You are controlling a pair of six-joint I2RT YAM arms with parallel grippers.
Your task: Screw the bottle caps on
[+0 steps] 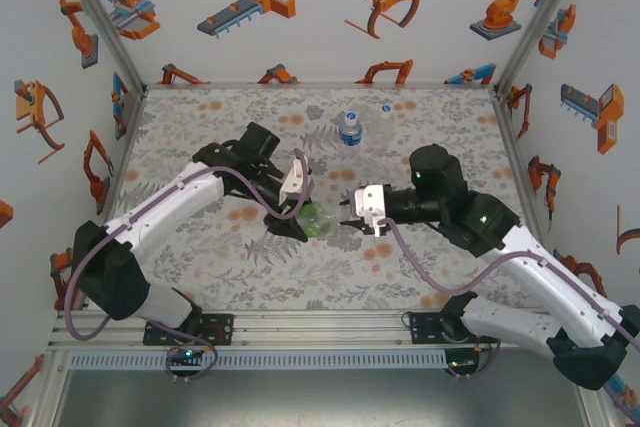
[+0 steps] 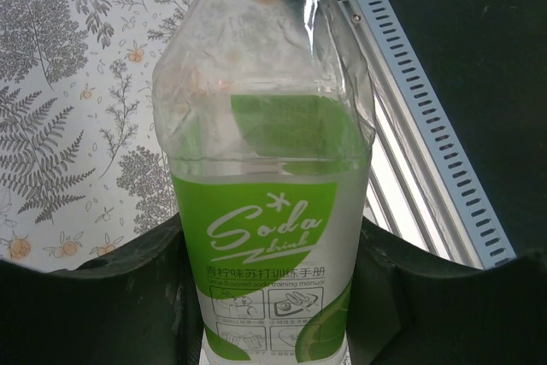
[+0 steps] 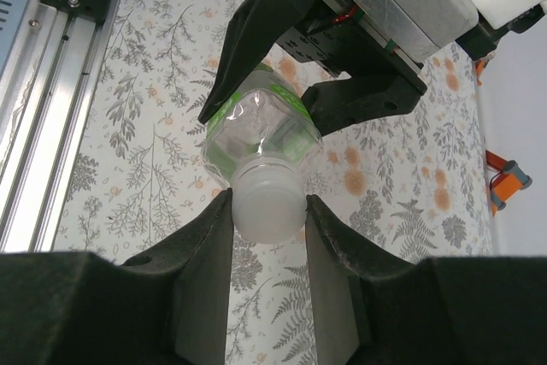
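At the lower centre of the right wrist view, the right gripper (image 3: pixel 268 211) is closed on the whitish cap (image 3: pixel 265 198), a finger pressed to each side of it. The cap is seated on the neck of the green-label bottle (image 3: pixel 256 130), which is held tipped off the table (image 1: pixel 200 127) in the middle of the top view. Just behind it, the bottle's labelled body is clamped between the fingers of the left gripper (image 2: pixel 273 254).

The bottle is judged light and soft-walled. Its clear shoulder looks dented, and it seems empty, so a hard squeeze would likely buckle it. The glossy label may be slippery. The body is best taken low on the label, where it is stiffest, and the cap by its rim.

Further back, at the upper centre of the top view, the blue-label bottle (image 1: pixel 349 130) is seen upright, and just beside it, to the upper right, what appears to be the plain bottle (image 1: pixel 385 106).

Three bottles are counted. One cap is seen for certain. Whether the far two are capped cannot be told.
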